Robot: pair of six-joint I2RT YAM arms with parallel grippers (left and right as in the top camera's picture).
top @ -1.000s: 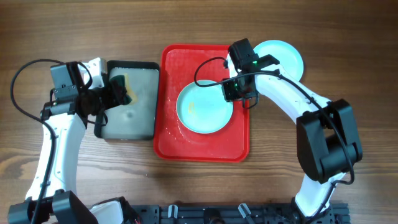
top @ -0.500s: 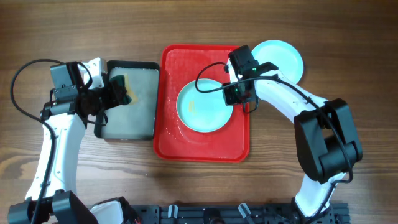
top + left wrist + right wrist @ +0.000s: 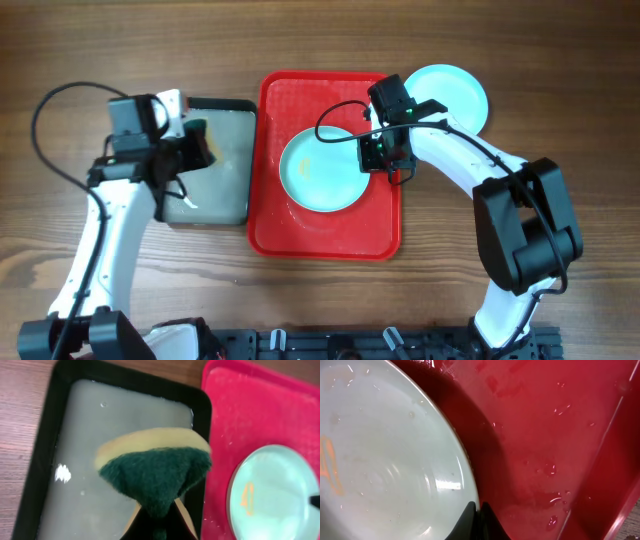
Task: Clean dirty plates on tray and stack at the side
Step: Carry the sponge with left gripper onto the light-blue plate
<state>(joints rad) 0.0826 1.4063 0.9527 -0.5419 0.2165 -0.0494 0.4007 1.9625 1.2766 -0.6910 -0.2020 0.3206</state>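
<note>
Nearest, the large red rectangular plastic tray lies on the brown wooden surface, and its near edge is left bare. Small water drops are seen on its textured red floor in the right wrist view.

In the middle of the tray a pale mint-blue round glossy plate is carried. An orange-yellow smear is marked towards 9 o'clock from the plate's middle. At 3 o'clock the plate's rim is pinched by the right tool, whose jaws are closed right down onto that edge. A dark shadow is cast on the tray beneath the gripped rim.

At 9 o'clock from the red tray, just beside it, a smaller black rectangular tray with a grey inside is set on the surface. Above it the left tool is held, clamped tight on a green-and-yellow sponge, which is folded with the green face towards the wrist camera.

Farthest, at 1 o'clock from the red tray and off it, a second pale round plate rests on the surface. It is partly covered by the right arm.
</note>
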